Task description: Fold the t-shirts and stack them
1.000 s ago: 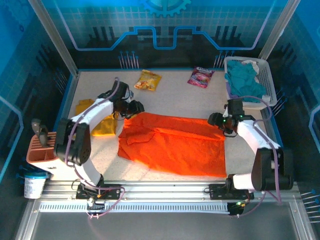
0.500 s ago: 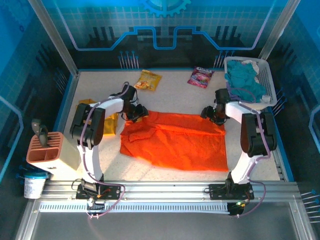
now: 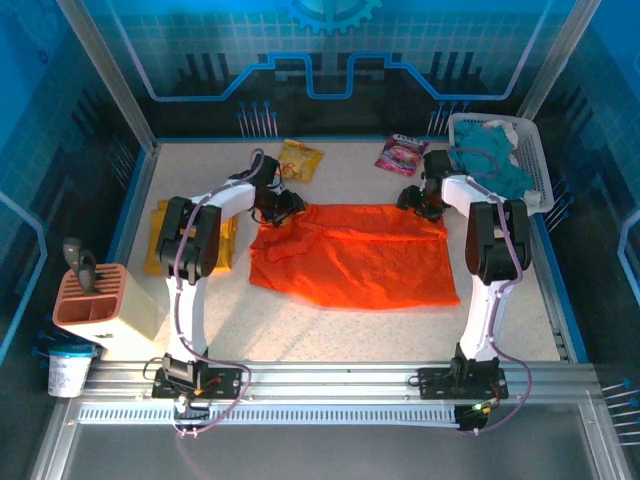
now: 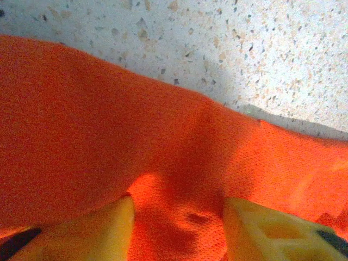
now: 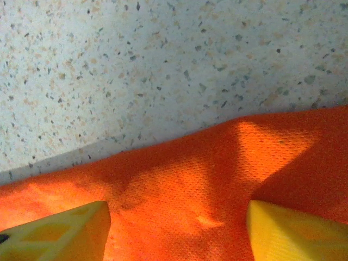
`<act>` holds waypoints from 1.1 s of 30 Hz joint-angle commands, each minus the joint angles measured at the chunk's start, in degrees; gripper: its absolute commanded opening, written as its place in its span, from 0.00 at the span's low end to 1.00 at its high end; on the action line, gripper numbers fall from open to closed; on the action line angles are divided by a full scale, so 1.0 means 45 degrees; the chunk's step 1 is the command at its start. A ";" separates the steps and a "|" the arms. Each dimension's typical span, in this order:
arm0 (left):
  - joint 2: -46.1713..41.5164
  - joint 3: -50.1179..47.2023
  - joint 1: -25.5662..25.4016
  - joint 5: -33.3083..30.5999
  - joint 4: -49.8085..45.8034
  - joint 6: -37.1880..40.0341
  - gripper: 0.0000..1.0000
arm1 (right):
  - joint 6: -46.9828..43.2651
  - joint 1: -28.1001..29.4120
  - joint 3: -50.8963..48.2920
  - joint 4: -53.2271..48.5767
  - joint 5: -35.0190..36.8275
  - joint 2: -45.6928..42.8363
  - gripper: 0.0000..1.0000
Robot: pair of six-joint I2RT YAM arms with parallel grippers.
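Working the top edge of the orange t-shirt with both grippers

Seen from above, the orange t-shirt (image 3: 355, 262) lies spread mid-frame on the table (image 3: 350, 330), the left gripper (image 3: 283, 208) at its upper left corner, the right gripper (image 3: 415, 200) at its upper right; the mustard t-shirt (image 3: 160, 245) sits at the left, partly under the left arm. In the left wrist view the fingers (image 4: 81, 231) stand partway apart at the bottom edge, a hump of orange cloth between them (no pinch that we can make out). In the right wrist view the fingers (image 5: 60, 231) gape wider over the cloth's edge, clamping nothing. We judge the risk an uneven grab: the rumpled left side could let one corner slip, skewing the fold.
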 commanded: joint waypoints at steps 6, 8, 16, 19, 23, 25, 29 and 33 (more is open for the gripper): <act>-0.5418 -0.2838 0.0120 -0.0285 -0.1469 0.0800 0.74 | -0.0639 0.0472 -0.2235 0.0652 -0.0499 -0.3566 0.86; -0.6883 -0.3856 0.0117 -0.0394 -0.1550 0.0730 0.76 | -0.0809 0.0691 -0.2703 0.0715 -0.0388 -0.4359 0.92; -1.1817 -0.8886 0.0095 -0.1164 -0.2224 -0.0188 0.56 | -0.0187 0.1824 -0.6389 0.1226 -0.0637 -0.8229 0.94; -1.3241 -1.0574 0.0076 -0.1233 -0.2036 -0.0827 0.52 | -0.0008 0.2467 -0.7676 0.1476 -0.0066 -0.9673 0.94; -1.3778 -1.2125 0.0075 -0.1506 -0.1340 -0.1323 0.51 | -0.0021 0.2599 -0.8949 0.1523 0.0206 -1.0760 0.93; -1.3403 -1.2500 0.0071 -0.1536 -0.0763 -0.1471 0.50 | -0.0027 0.2620 -0.9253 0.1481 0.0333 -1.0995 0.93; -1.2128 -1.2775 0.0065 -0.1350 0.0596 -0.1736 0.47 | 0.0055 0.2601 -0.9792 0.1255 0.0414 -1.1391 0.93; -1.0910 -1.2619 0.0058 -0.1367 0.1302 -0.1704 0.47 | 0.0172 0.2599 -1.0333 0.1108 0.0476 -1.1843 0.92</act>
